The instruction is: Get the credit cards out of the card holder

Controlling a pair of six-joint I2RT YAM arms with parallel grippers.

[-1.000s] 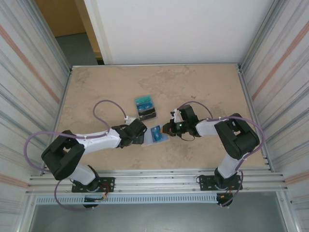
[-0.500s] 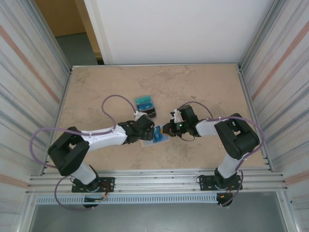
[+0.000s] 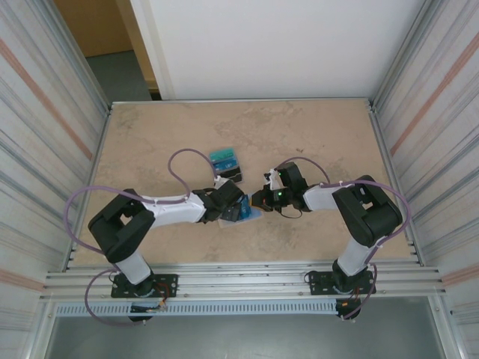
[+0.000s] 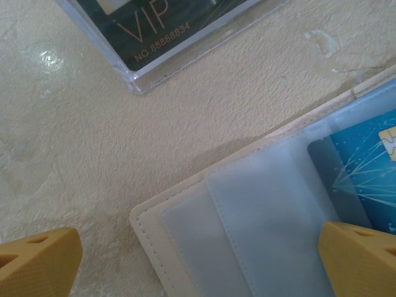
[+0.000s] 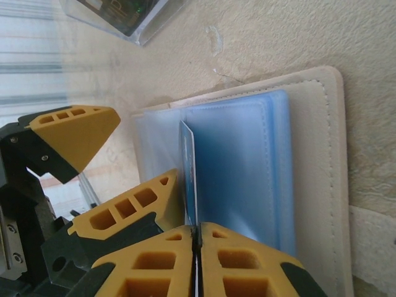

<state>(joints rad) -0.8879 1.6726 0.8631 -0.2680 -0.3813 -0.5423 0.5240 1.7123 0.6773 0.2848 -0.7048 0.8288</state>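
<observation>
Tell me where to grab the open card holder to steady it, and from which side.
I'd take the card holder by its bare beige margin outside the clear sleeves. It lies open and flat on the table, so come in low over that outer edge, sliding one finger under. The other side is crowded: left gripper open there, right gripper pinching an upright credit card.

You have the card holder [image 3: 250, 212] lying open on the table [image 3: 322, 134], a little in front of its centre, with the stack of cards [image 3: 225, 166] just behind it toward the far edge. The left gripper [image 3: 229, 205] sits over the holder's left side and the right gripper [image 5: 195, 232] at its right, with one credit card [image 5: 188, 179] on edge in its jaws above the sleeves [image 5: 241, 167].
</observation>
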